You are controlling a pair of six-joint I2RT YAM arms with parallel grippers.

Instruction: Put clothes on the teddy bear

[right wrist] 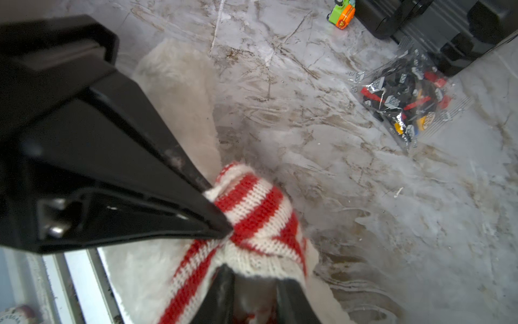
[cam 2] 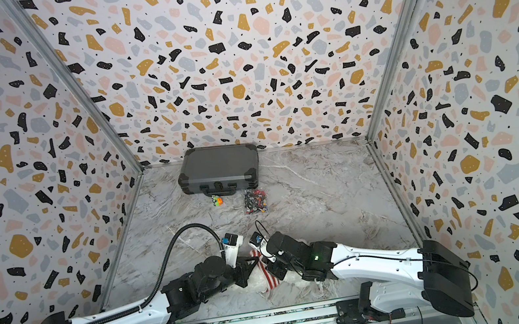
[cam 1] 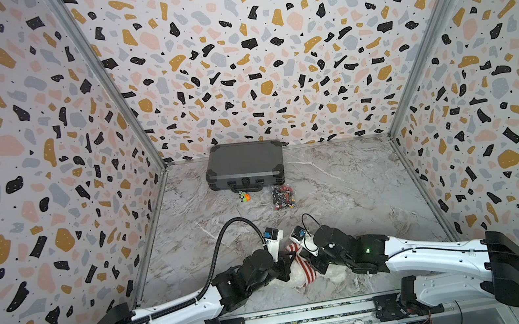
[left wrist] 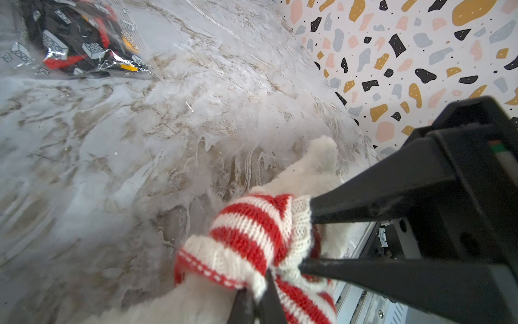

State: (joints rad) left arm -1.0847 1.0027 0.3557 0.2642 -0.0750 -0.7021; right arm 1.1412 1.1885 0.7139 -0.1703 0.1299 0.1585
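The teddy bear [cam 1: 290, 277] is lying flat on the table [cam 1: 341, 192] at 6 o'clock, close to the front edge, and both arms are bending over it. A red and white striped sweater [left wrist: 246, 232] is sitting bunched up around part of the bear, with white fur poking out on both sides of it. So the dressing is looking started but not done. The sweater is waiting to be pulled straight and smooth over the body, and I cannot tell if the bear's arms are going through the sleeves. The left claw [left wrist: 305, 237] is clenching the knitted edge of the sweater. The right claw [right wrist: 220, 210] is touching a fold of the sweater with both tips, and it is opening. The bear's head is hiding under the arms in both top views, so I cannot tell which way it is pointing. Its fur is stretching out toward 9 o'clock and toward 3 o'clock, so its long side is probably running from 9 to 3, along the front edge. A grey case [cam 1: 244, 163] is sitting at 12 o'clock, well apart from the bear.
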